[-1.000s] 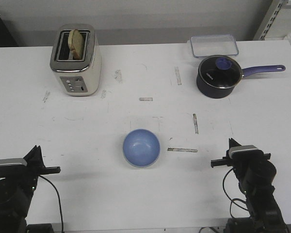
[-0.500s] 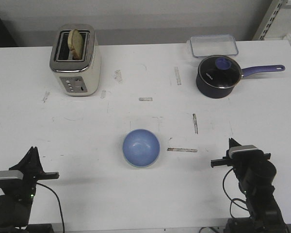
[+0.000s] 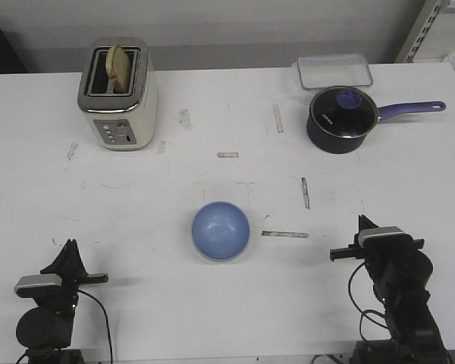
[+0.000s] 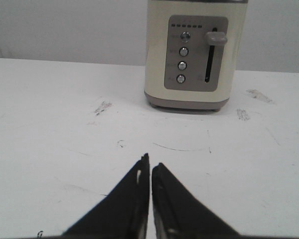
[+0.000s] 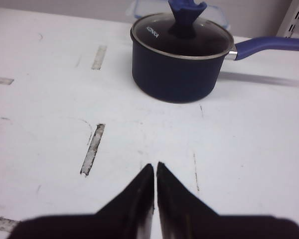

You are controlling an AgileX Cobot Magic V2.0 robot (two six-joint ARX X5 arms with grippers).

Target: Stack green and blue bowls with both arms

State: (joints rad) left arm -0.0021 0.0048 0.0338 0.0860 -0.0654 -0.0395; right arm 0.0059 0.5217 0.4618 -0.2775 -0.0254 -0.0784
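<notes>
Currently, from my remote station, this is what I see.
Left gripper (image 4: 150,167): fingers pressed together with nothing between them, low over the white table (image 3: 212,303) at its near left corner, pointing toward the toaster.
Right gripper (image 5: 155,172): fingers pressed together, holding nothing, at the near right of the table, pointing toward the saucepan.
Blue bowl (image 3: 221,230): upright on the table, between my two arms and well apart from both; I cannot tell whether the green bowl sits under it.
Toaster (image 3: 118,94): cream with a chrome top, far left, a slice of bread (image 3: 120,67) standing in one slot.
Saucepan (image 3: 343,118): dark navy with a glass lid, far right, purple handle pointing right.
Clear container (image 3: 334,70): rectangular, just behind the saucepan.
</notes>
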